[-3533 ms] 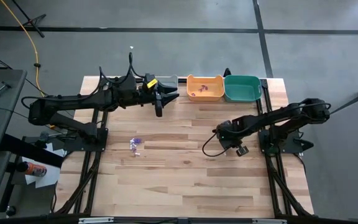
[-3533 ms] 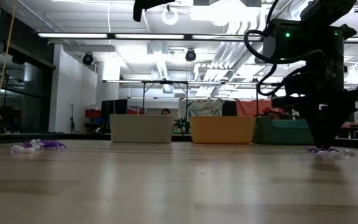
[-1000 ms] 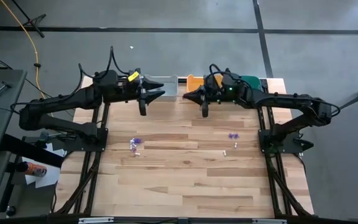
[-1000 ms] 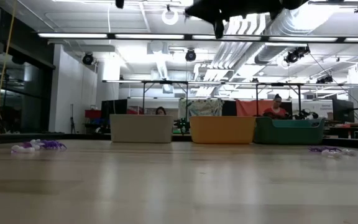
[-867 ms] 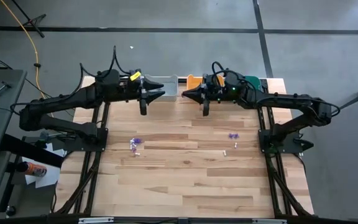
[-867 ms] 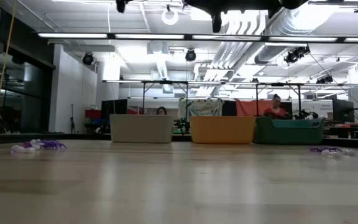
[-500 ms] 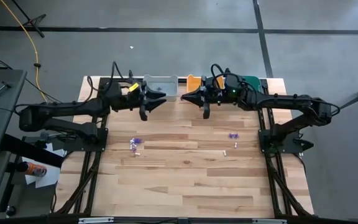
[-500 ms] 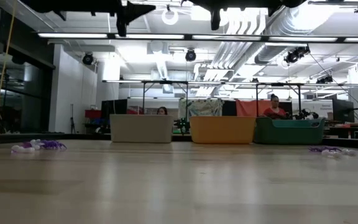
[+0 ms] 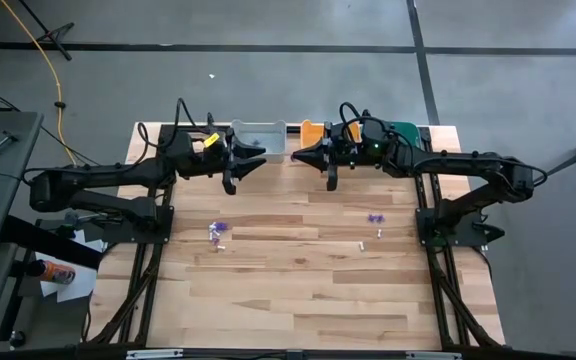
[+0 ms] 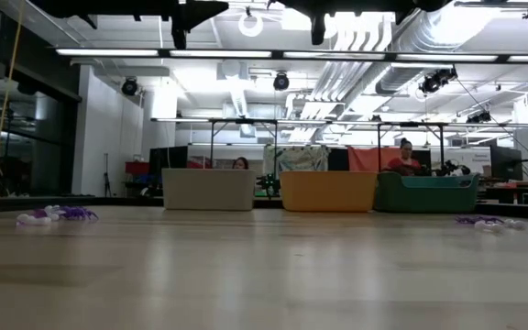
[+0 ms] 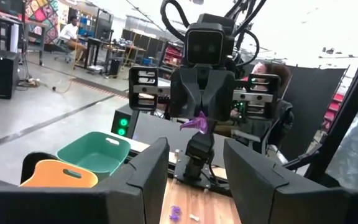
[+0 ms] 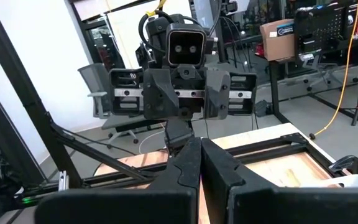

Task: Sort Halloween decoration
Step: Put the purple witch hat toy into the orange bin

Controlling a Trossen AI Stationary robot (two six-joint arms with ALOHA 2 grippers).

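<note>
My right gripper hovers high over the table's far side, by the orange bin, pointing toward the table's left. It is shut on a purple trinket. My left gripper faces it from in front of the grey bin, open and empty. Both arms cross the top edge of the low view. One heap of purple and white trinkets lies on the table's left half. A second heap lies on the right half. My right gripper pinches the purple trinket between its two fingertips. The fingers lie level and point toward the table's left. The trinket sticks out past the fingertips and is lifted clear, high above the table.
Grey, orange and teal bins stand in a row along the far edge. The right arm hides much of the teal bin from above. Two small white pieces lie near the right heap. People sit in the room behind.
My left arm has barely moved, facing my right gripper. My right gripper has risen from near the table top and moved toward the far edge, shut on the trinket. The heaps have not moved.
</note>
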